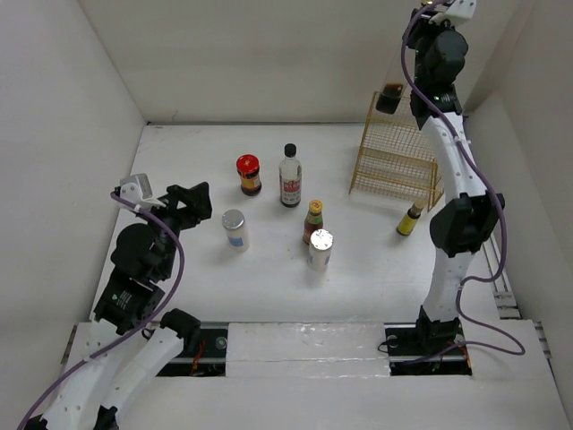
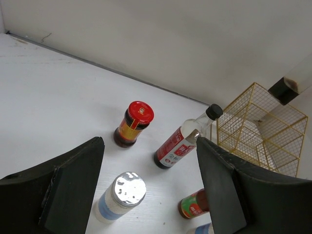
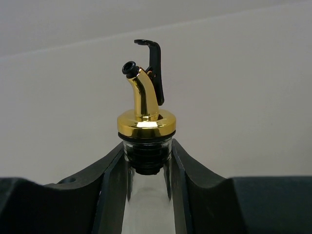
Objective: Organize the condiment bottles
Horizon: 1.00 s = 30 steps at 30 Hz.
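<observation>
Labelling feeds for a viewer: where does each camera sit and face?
Top external: above and behind, looking down at the table; left arm, right arm show.
Left wrist: on the left arm, facing the back wall across the table; its open fingers frame the bottom.
Right wrist: facing a wall; its fingers clamp the gold-spout bottle.
Shared: top and left wrist both show the red-lidded jar and rack.
</observation>
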Available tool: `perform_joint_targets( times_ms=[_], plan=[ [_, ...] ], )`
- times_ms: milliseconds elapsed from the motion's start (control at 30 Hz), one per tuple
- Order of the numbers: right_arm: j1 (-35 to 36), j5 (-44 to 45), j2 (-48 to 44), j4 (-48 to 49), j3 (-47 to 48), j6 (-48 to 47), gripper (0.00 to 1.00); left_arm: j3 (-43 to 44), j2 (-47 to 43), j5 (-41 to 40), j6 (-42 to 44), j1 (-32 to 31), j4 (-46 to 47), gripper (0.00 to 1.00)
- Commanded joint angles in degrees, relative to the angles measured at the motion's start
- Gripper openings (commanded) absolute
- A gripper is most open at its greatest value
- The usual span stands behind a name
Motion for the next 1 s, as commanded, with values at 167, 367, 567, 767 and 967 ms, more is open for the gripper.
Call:
perform_joint_targets(
  times_ms=[167,367,567,767,967],
  plan=[
    [-0.8,4.0,2.5,7.5,4.3,-0.3,0.13,0.0,1.1,-0.7,0.8,0.3,2.5,0.72],
    [-0.8,4.6,3.1,10.7,2.7,-0.8,0.13,0.0,2.3,-0.7,1.3,0.3,2.5,0.72],
    [-0.8,4.1,0.6,14.4,-4.3,-1.4,0.13,0.0,3.3,-1.2,1.3,0.3,3.0,0.72],
    [0.5,4.1,-3.4,21.1,-16.9,-5.6,0.13,0.5,3.9,-0.5,1.3,0.3,3.0,0.72],
    [1.1,4.1,-4.4,22.4,-23.3,-6.9,0.13,0.5,3.9,0.0,1.3,0.3,3.0,0.72]
  ],
)
